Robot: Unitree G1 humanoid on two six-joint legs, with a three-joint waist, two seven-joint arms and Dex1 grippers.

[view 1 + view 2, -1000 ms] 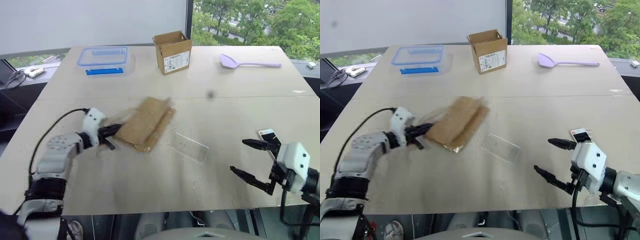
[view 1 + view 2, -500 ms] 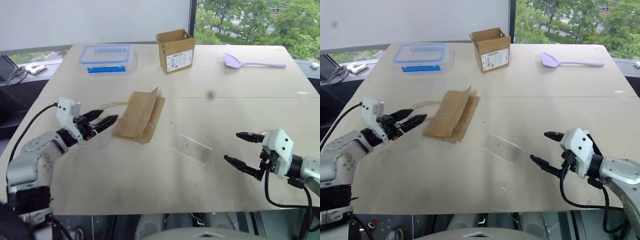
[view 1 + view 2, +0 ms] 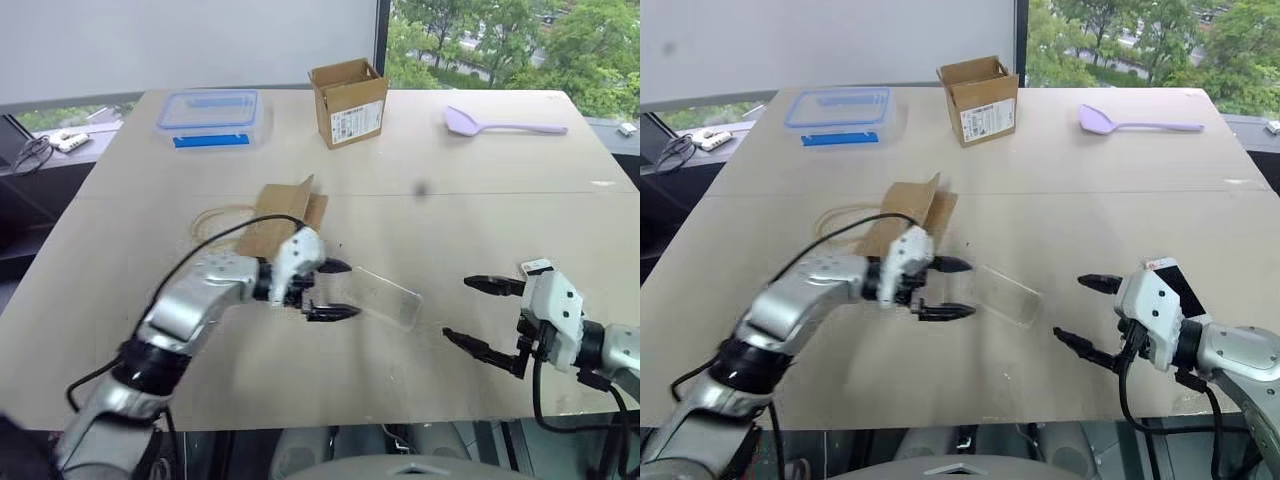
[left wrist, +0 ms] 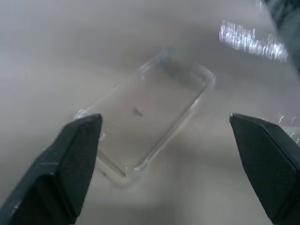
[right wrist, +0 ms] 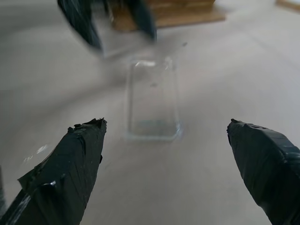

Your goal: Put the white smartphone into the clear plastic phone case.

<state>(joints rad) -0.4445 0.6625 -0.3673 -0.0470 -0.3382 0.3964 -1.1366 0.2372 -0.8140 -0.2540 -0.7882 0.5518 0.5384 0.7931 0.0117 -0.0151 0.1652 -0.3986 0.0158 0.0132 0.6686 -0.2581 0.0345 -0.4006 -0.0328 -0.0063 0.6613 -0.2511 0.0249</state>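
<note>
Left eye view: case (image 3: 383, 297) lies empty on the worktop (image 3: 420, 150).
Phone (image 3: 1171, 283): apart from case, beside right end effector (image 3: 483, 316).
End effectors: left (image 3: 331, 290) and right both spread, holding nothing.
Left: reaching toward the case.

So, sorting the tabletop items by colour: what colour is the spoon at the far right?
Pale lilac; the spoon shows best in the left eye view.

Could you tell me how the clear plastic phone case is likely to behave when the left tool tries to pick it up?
The thin, see-through clear plastic phone case looks light, so it may skid on the smooth beige table if nudged. Its low rims offer little to pinch, and it lies flat. The shell probably flexes under a squeeze from the open left tool.
</note>
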